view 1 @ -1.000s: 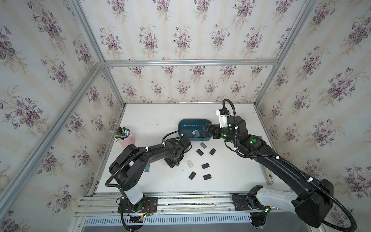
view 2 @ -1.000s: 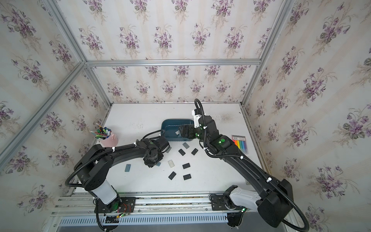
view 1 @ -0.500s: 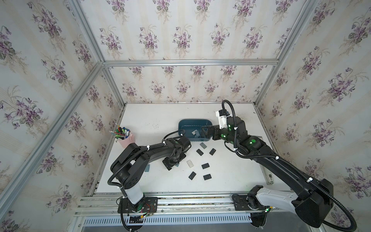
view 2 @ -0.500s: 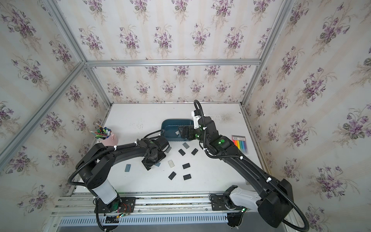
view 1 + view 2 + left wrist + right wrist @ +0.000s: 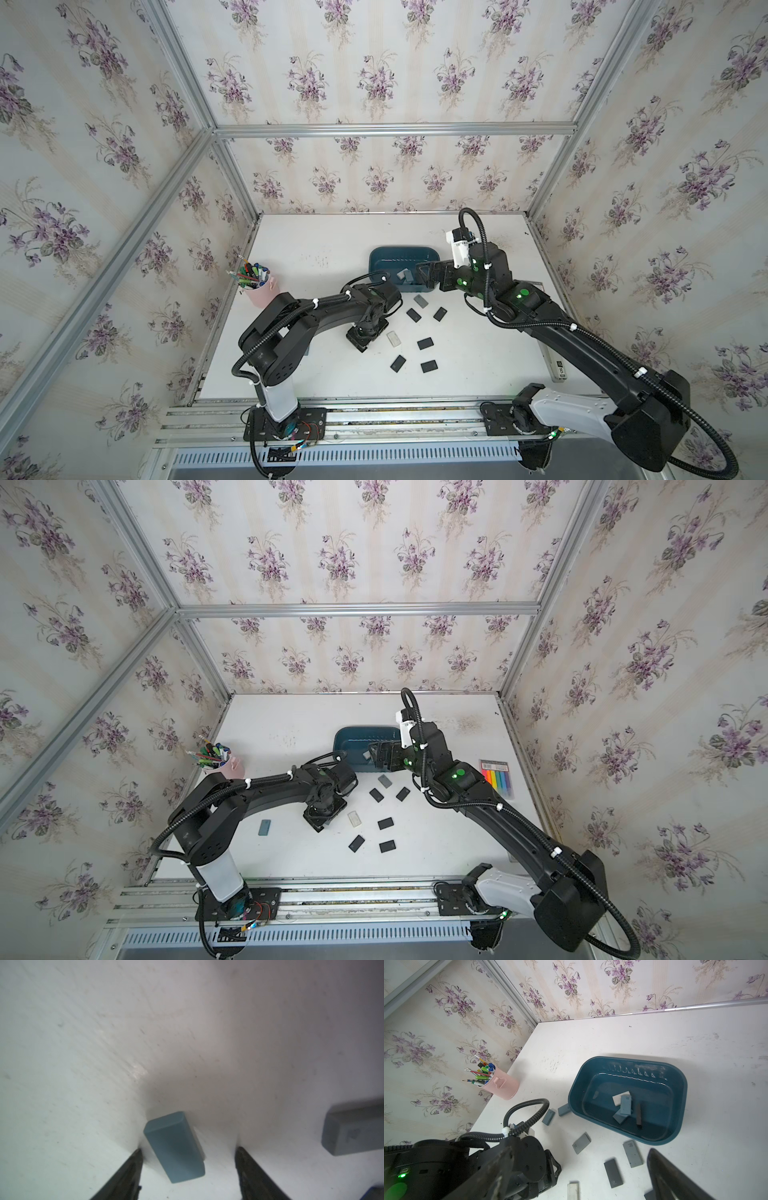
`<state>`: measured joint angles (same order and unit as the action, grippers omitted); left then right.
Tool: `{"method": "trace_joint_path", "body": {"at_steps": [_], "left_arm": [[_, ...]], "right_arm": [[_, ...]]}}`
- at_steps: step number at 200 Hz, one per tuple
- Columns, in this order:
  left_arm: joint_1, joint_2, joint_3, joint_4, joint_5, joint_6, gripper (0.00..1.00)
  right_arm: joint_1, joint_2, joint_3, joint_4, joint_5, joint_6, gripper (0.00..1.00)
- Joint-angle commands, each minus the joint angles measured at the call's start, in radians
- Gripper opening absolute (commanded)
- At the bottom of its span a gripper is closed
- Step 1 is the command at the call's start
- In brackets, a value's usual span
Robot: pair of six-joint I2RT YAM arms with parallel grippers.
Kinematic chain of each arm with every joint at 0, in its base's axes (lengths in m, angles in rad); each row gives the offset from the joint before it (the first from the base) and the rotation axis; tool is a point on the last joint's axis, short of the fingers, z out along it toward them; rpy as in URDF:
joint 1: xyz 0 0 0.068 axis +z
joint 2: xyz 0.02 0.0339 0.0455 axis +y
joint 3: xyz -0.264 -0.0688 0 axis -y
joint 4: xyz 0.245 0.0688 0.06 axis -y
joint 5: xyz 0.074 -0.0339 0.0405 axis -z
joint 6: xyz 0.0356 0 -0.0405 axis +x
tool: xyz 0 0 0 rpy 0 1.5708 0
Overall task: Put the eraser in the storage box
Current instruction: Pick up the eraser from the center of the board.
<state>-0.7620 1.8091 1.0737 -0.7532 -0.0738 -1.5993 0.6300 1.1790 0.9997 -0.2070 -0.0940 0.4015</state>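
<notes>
Only the left wrist view shows the blue eraser lying untouched between the left gripper's parted fingers; the right gripper gapes near the storage box.

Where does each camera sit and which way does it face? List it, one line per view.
Top views: high over the front rail, looking down at the table; both arms whole, left gripper, right gripper.
Left wrist: low over the table, facing down at an eraser between its open fingers.
Right wrist: raised, facing the box, cup and left arm; own fingers wide apart.
Shared: top views and right wrist both show box and cup.
</notes>
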Motion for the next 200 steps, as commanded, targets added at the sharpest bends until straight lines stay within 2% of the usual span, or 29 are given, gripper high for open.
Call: {"method": "trace_joint_path", "body": {"at_steps": [1, 10, 27, 53, 86, 172, 200], "left_arm": [[0.005, 0.033, -0.029, -0.008, 0.021, -0.042, 0.62], [0.01, 0.031, -0.041, -0.004, 0.015, -0.047, 0.61], [0.021, 0.021, -0.061, -0.002, 0.005, -0.045, 0.51], [0.026, 0.001, -0.073, -0.017, -0.011, -0.038, 0.42], [0.027, -0.022, -0.071, -0.044, -0.033, -0.022, 0.39], [0.026, -0.032, -0.021, -0.134, -0.088, 0.072, 0.06], [0.024, -0.065, 0.0, -0.185, -0.13, 0.087, 0.04]], "right_arm": [[0.002, -0.008, -0.002, 0.018, -0.008, 0.002, 1.0], [0.002, -0.011, -0.004, 0.019, -0.007, 0.003, 1.0], [0.002, -0.015, -0.009, 0.019, -0.01, 0.0, 1.0], [0.002, -0.013, -0.009, 0.017, -0.013, -0.001, 1.0], [0.004, -0.014, -0.009, 0.018, -0.018, 0.001, 1.0], [0.006, -0.025, -0.003, 0.007, -0.011, 0.006, 1.0], [0.005, -0.032, -0.001, 0.005, -0.004, 0.005, 1.0]]}}
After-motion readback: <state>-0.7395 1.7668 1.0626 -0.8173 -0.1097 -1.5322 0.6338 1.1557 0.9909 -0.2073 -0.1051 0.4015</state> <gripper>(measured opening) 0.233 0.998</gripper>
